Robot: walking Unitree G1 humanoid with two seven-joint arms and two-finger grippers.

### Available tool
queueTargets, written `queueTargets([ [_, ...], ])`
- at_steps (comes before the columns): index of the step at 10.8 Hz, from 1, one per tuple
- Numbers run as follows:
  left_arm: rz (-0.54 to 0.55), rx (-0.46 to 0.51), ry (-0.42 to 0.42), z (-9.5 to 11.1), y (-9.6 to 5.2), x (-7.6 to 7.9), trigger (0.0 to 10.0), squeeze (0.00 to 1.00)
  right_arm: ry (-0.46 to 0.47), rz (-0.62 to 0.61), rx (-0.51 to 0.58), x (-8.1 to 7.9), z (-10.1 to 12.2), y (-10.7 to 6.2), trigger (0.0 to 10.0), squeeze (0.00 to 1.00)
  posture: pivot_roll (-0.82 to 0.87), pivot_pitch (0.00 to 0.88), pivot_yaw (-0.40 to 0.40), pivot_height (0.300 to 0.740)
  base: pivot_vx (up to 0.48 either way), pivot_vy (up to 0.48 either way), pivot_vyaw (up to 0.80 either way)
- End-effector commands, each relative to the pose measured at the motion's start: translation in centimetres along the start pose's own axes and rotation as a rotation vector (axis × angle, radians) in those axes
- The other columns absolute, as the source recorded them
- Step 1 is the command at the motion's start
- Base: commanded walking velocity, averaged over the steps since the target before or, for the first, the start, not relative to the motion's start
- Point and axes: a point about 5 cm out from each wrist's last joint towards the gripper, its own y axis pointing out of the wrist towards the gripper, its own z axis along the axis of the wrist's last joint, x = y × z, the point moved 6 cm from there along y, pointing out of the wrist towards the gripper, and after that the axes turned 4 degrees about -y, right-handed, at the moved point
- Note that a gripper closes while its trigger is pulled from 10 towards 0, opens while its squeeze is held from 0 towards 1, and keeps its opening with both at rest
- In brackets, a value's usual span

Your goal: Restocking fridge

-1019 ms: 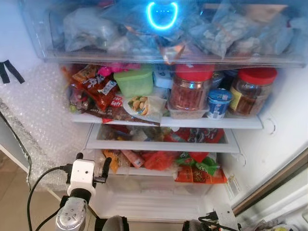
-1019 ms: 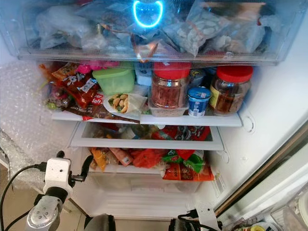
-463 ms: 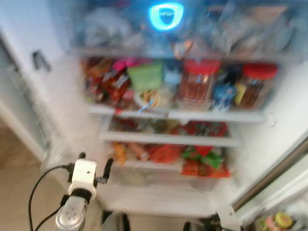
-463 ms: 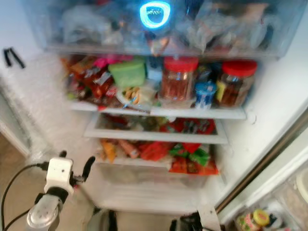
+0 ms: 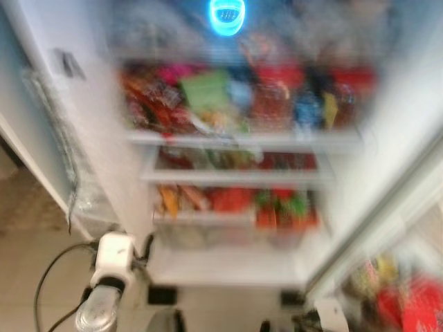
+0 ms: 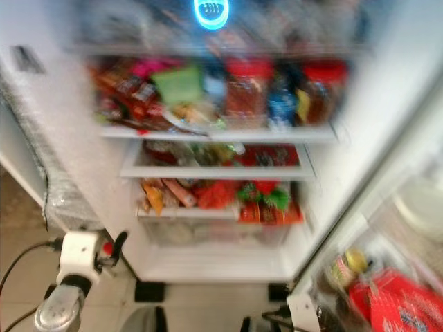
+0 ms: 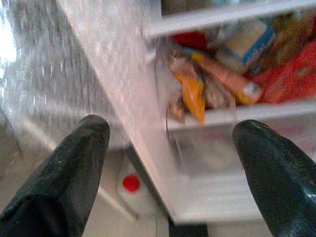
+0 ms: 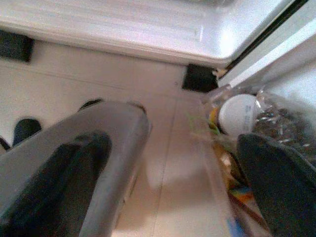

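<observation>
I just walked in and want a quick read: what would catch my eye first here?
The open fridge, packed with colourful snack packets and red-lidded jars on its middle shelf, under a glowing blue ring light at the top. Low on the left, the left gripper hangs open near the lower drawer of orange packets; a red package sits lower right.

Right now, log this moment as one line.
scene: open fridge, shelves full | left hand: open, empty, near lower drawer | right hand: open, empty, low over floor | head views: blurred
</observation>
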Motion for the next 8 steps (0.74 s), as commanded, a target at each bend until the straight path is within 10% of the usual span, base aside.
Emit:
queueTargets([
  [1,0.042,-0.035,-0.022,-0.9,-0.1,-0.9,10.0,0.0,0.002,0.03,-0.1,-1.1,-3.0,-0.4,10.0,0.0,-0.04,0.0,-0.001,0.636,0.0,0.0,0.0],
  [3,0.261,-0.318,-0.16,-8.9,-1.8,-6.6,10.0,0.0,0.0,0.032,-0.101,-1.0,-2.9,-0.4,10.0,0.0,-0.03,0.0,-0.011,0.636,0.0,0.0,0.0],
  [4,0.278,-0.371,-0.176,-10.2,-2.3,-6.9,10.0,0.0,0.0,0.032,-0.101,-1.0,-2.9,-0.4,10.0,0.0,-0.03,0.0,-0.012,0.636,0.0,0.0,0.0],
  [5,0.229,-0.619,-0.126,-15.7,-5.4,-5.8,10.0,0.0,0.001,0.032,-0.098,-1.0,-2.7,-0.4,10.0,0.0,-0.02,0.0,-0.02,0.636,0.0,0.0,0.0],
  [8,0.182,-0.765,-0.11,-18.6,-7.5,-3.8,10.0,0.0,0.011,0.029,-0.092,-1.0,-2.7,-0.4,10.0,0.0,-0.03,0.0,-0.018,0.636,0.0,0.26,0.0],
])
